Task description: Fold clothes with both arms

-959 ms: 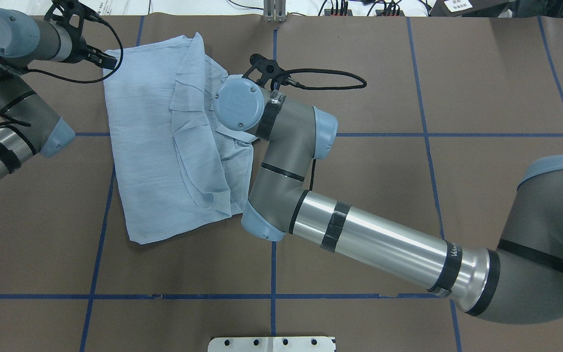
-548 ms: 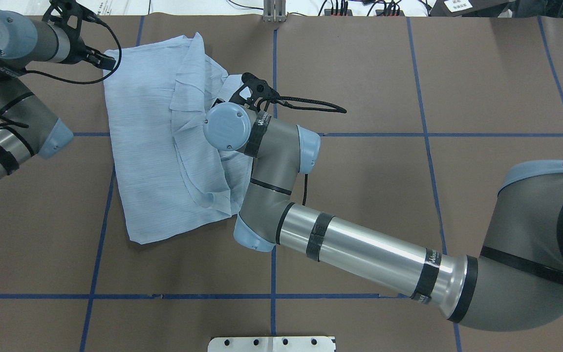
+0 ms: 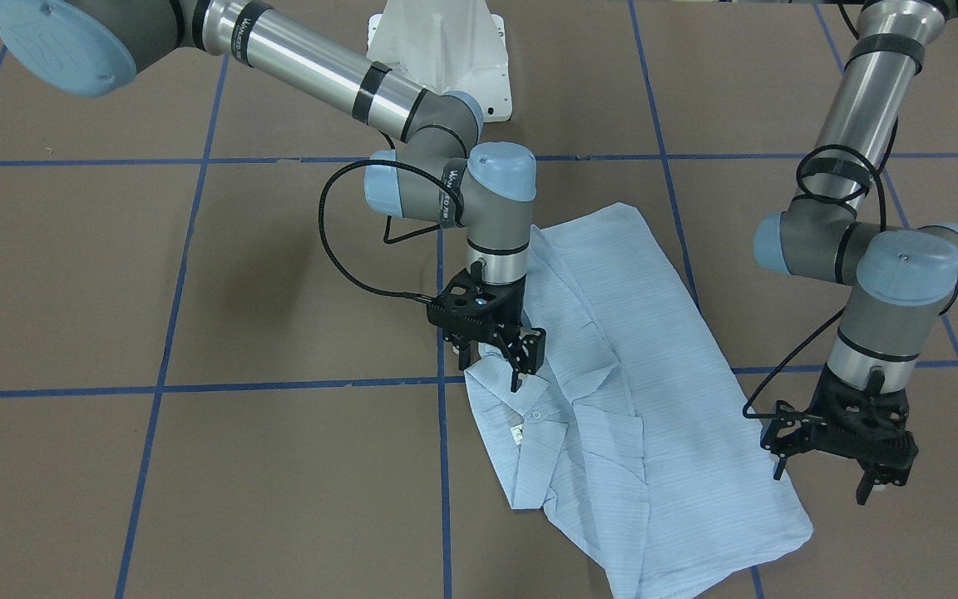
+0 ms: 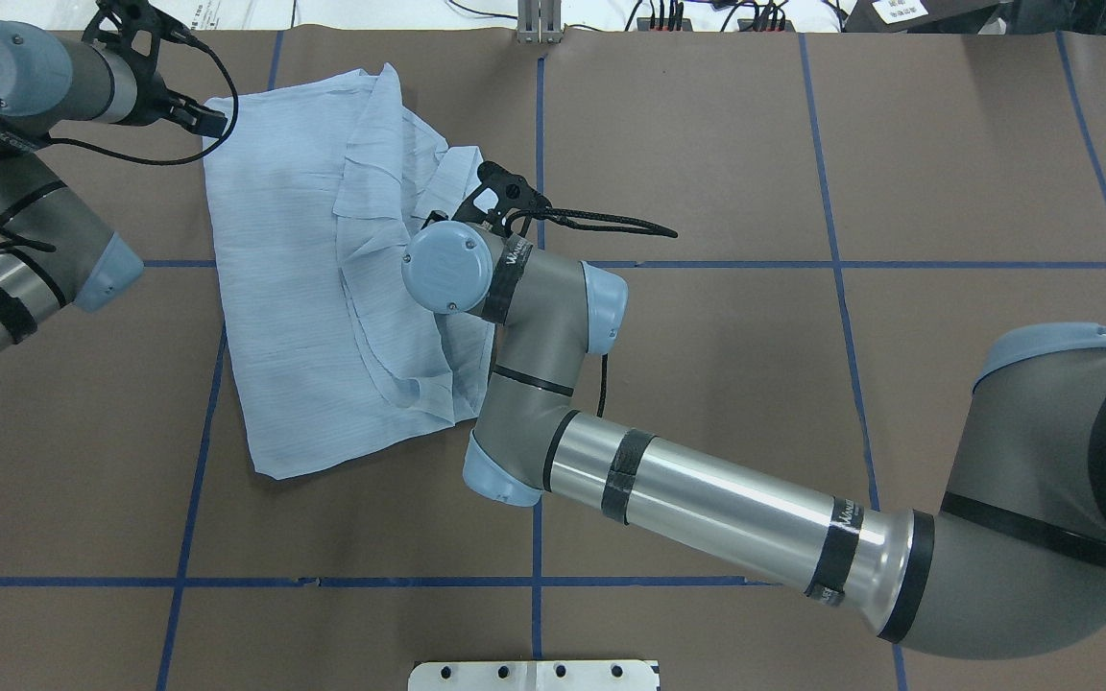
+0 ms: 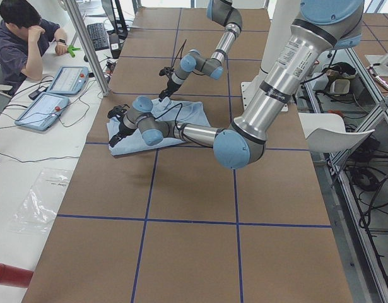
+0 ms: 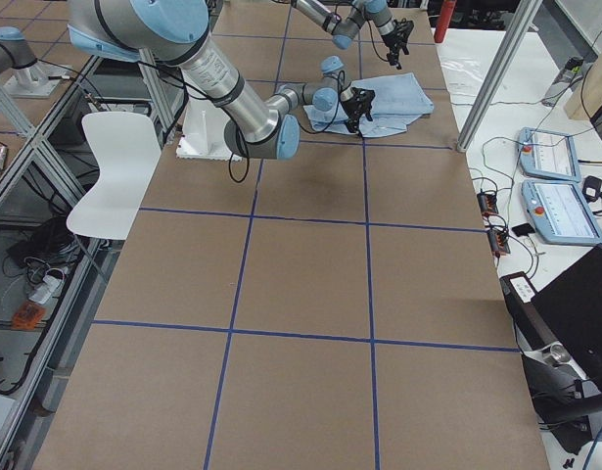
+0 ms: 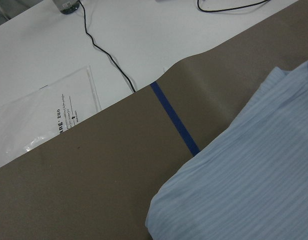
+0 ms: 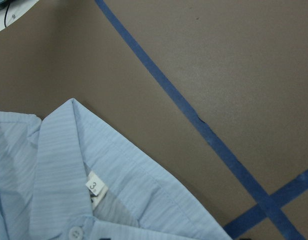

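Shirt [image 3: 654, 433], thin and limp, lies partly folded on the table [image 3: 196, 466]. Its collar [image 8: 93, 165] is under the right gripper's [image 3: 491, 366] spread fingers, and one corner is just beside the left gripper's [image 3: 820, 484] spread, empty fingers. Such soft cloth will sag and slide, so pinch doubled edges or the stiffer collar. The right fingertips seem just clear of the fabric. How the sleeves lie beneath the folds is hidden.

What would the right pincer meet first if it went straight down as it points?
Probably the shirt collar, just under the right pincer; one finger may touch the brown table cover instead, as depth is unclear.
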`<action>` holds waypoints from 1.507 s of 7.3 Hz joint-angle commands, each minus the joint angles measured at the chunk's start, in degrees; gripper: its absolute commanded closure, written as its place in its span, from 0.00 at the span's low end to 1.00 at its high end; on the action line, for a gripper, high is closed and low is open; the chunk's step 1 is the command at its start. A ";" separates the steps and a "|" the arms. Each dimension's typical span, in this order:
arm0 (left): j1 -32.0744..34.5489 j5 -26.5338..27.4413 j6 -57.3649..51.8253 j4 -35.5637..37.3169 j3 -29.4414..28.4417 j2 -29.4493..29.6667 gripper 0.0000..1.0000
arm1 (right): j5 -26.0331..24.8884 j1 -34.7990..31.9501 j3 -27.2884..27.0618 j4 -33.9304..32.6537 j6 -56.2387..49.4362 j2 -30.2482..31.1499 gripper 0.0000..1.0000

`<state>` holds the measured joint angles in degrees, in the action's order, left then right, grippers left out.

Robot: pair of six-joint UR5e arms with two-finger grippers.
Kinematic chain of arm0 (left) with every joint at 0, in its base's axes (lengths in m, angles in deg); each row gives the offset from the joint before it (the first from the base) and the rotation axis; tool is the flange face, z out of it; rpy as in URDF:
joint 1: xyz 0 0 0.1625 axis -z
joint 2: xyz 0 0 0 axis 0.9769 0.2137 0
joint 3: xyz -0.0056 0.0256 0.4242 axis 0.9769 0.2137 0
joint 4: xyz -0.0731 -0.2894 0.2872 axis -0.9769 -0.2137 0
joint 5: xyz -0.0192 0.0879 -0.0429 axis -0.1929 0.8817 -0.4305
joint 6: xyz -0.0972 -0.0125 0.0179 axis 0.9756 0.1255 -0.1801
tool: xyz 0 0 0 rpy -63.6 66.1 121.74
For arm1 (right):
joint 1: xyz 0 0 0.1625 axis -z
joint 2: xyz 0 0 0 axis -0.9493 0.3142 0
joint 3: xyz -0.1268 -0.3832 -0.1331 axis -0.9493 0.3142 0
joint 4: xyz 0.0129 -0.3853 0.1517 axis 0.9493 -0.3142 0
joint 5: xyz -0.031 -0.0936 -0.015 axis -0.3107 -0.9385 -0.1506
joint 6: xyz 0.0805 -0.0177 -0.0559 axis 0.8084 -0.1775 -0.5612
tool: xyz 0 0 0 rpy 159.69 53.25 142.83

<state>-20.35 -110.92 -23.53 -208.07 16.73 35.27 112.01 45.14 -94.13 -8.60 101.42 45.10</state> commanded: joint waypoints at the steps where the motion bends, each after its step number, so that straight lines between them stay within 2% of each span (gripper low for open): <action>1: 0.00 0.00 0.00 0.00 0.01 0.00 0.00 | 0.01 0.27 -0.23 -1.54 -0.43 0.05 0.25; 2: 0.00 0.00 0.00 0.00 0.01 0.00 0.00 | 0.01 0.18 -0.66 -1.54 0.18 -0.21 0.98; 5: 0.00 0.00 0.09 0.00 0.01 0.00 0.00 | 0.18 0.10 -3.46 -1.80 -2.01 0.66 1.00; 6: 0.00 0.00 0.09 0.00 0.01 0.00 0.00 | 0.36 0.18 -8.27 -3.20 -2.28 4.06 1.00; 7: 0.00 0.00 0.18 0.00 0.09 0.00 0.00 | 0.36 0.18 -18.06 -7.56 -3.58 10.45 1.00; 9: 0.00 0.00 0.18 -0.09 0.27 0.00 0.00 | -0.34 1.66 -32.50 -8.93 -3.42 23.19 1.00; 10: 0.00 0.00 0.18 -0.09 0.36 0.00 0.00 | -2.34 3.33 -39.45 -9.01 -3.42 30.04 1.00; 11: 0.00 0.00 0.18 -0.09 0.36 0.00 0.00 | -4.45 4.74 -42.73 -8.93 -3.42 34.37 1.00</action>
<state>-20.36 -110.92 -23.35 -208.16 17.03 35.27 109.84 48.11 -130.83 -17.45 97.99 72.85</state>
